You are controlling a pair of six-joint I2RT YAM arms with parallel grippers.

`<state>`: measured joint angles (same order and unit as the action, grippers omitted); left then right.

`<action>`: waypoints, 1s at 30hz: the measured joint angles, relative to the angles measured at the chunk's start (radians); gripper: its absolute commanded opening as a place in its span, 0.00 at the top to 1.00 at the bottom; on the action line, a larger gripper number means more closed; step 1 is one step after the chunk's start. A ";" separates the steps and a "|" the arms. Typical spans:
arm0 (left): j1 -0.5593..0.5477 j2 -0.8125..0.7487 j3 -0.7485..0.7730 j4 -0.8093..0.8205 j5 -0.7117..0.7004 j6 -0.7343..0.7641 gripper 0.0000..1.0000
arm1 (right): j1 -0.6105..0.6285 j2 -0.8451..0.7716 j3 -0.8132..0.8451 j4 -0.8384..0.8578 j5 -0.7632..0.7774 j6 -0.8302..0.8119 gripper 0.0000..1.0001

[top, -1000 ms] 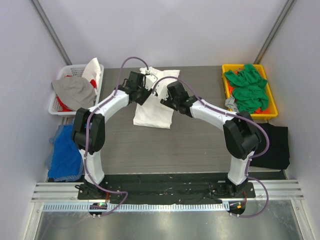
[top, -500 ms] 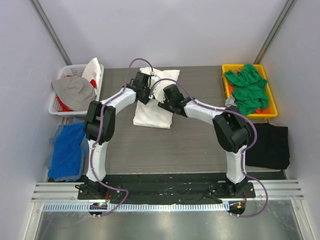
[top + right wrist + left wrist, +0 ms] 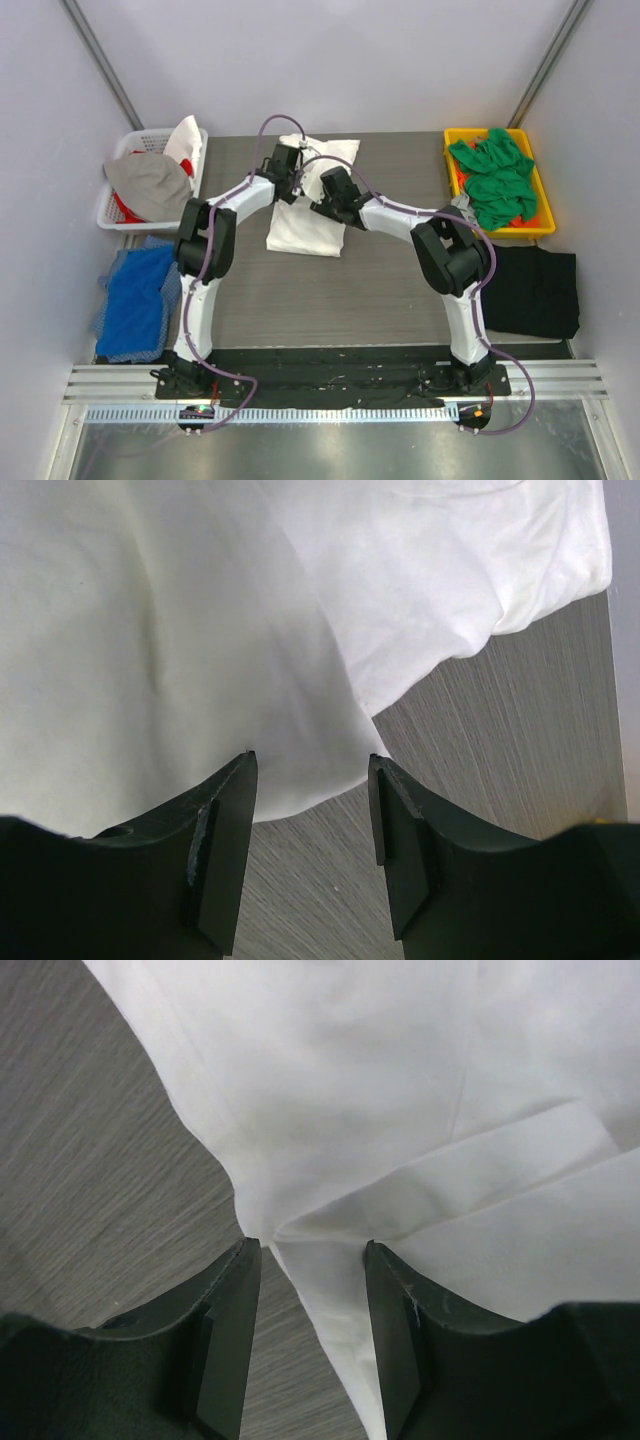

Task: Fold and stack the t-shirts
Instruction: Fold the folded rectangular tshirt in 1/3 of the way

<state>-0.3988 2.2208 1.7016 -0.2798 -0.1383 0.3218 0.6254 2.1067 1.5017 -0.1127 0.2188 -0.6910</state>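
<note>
I saw the left arm (image 3: pixel 197 320) and right arm (image 3: pixel 466 322) built alike: white links, bulky black joint housings, purple cables (image 3: pixel 279 119) looped along each. Left hand (image 3: pixel 312 1295) and right hand (image 3: pixel 312 805) had matte black tapered fingers. The base plate (image 3: pixel 330 378) was black too.

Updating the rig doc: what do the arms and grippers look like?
Both are white shells with black joint housings: left arm, right arm. A purple-grey cable loops along each. Black throughout, the left gripper and right gripper have two flat, angular fingers.
</note>
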 measured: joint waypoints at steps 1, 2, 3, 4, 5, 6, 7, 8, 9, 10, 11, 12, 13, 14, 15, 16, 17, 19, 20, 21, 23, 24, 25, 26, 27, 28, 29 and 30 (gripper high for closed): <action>0.000 0.004 0.006 0.004 -0.005 0.001 0.50 | -0.001 0.005 0.002 0.000 0.000 -0.004 0.45; 0.000 0.009 0.016 0.008 -0.013 0.003 0.50 | -0.002 0.010 0.005 0.000 0.000 -0.008 0.45; 0.000 0.015 0.025 0.014 -0.021 0.005 0.50 | -0.004 0.015 0.007 0.001 0.001 -0.011 0.45; 0.000 0.021 0.034 0.018 -0.026 0.008 0.50 | -0.005 0.021 0.010 0.001 0.002 -0.014 0.45; 0.001 0.029 0.045 0.025 -0.032 0.013 0.50 | -0.006 0.026 0.010 0.003 0.003 -0.015 0.45; 0.001 0.038 0.057 0.029 -0.038 0.019 0.50 | -0.008 0.031 0.010 0.005 0.004 -0.017 0.45; 0.002 0.052 0.074 0.035 -0.045 0.026 0.50 | -0.010 0.036 0.011 0.007 0.005 -0.018 0.46; 0.002 0.064 0.088 0.043 -0.051 0.030 0.50 | -0.012 0.042 0.011 0.008 0.005 -0.019 0.45; 0.002 0.077 0.104 0.045 -0.057 0.034 0.50 | -0.013 0.047 0.011 0.008 0.006 -0.020 0.46; 0.002 0.092 0.121 0.045 -0.064 0.039 0.50 | -0.014 0.051 0.011 0.009 0.008 -0.022 0.45; 0.002 0.108 0.139 0.050 -0.071 0.047 0.51 | -0.014 0.054 0.011 0.011 0.011 -0.022 0.46; 0.002 0.124 0.158 0.054 -0.079 0.053 0.51 | -0.016 0.054 0.011 0.014 0.013 -0.023 0.45; 0.002 0.138 0.170 0.059 -0.088 0.056 0.51 | -0.017 0.054 0.011 0.016 0.016 -0.023 0.45; 0.002 0.146 0.177 0.061 -0.096 0.057 0.52 | -0.017 0.054 0.011 0.019 0.019 -0.023 0.45; 0.002 0.152 0.179 0.066 -0.105 0.058 0.52 | -0.017 0.054 0.011 0.022 0.022 -0.023 0.45; 0.003 0.154 0.179 0.066 -0.111 0.058 0.51 | -0.017 0.054 0.011 0.022 0.025 -0.023 0.45; 0.003 0.154 0.177 0.066 -0.117 0.058 0.51 | -0.018 0.054 0.011 0.022 0.026 -0.023 0.45; 0.003 0.151 0.174 0.077 -0.127 0.058 0.50 | -0.018 0.054 0.011 0.023 0.027 -0.021 0.44; 0.003 0.146 0.168 0.083 -0.131 0.059 0.49 | -0.018 0.054 0.011 0.023 0.029 -0.019 0.44; 0.003 0.136 0.151 0.089 -0.134 0.060 0.48 | -0.018 0.053 0.011 0.021 0.031 -0.016 0.44; 0.003 0.107 0.119 0.087 -0.140 0.061 0.45 | -0.018 0.047 0.011 0.014 0.033 -0.005 0.44; 0.003 0.087 0.105 0.080 -0.143 0.062 0.45 | -0.018 0.043 0.009 0.010 0.034 -0.001 0.44; 0.003 0.066 0.092 0.071 -0.144 0.062 0.44 | -0.018 0.031 0.004 0.002 0.034 0.008 0.44; 0.003 0.042 0.082 0.060 -0.144 0.061 0.43 | -0.018 0.018 -0.001 -0.007 0.036 0.014 0.44; 0.003 0.018 0.071 0.052 -0.145 0.061 0.43 | -0.018 -0.001 -0.011 -0.017 0.037 0.019 0.44; 0.003 -0.017 0.051 0.043 -0.144 0.061 0.43 | -0.017 -0.023 -0.019 -0.030 0.039 0.025 0.44; 0.003 -0.055 0.027 0.037 -0.142 0.061 0.43 | -0.014 -0.049 -0.032 -0.039 0.042 0.033 0.43; 0.003 -0.100 -0.004 0.031 -0.140 0.061 0.43 | -0.012 -0.077 -0.044 -0.048 0.042 0.039 0.43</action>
<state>-0.3958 2.1208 1.6974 -0.2489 -0.2783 0.3832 0.6136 2.0293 1.4574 -0.1604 0.2611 -0.6521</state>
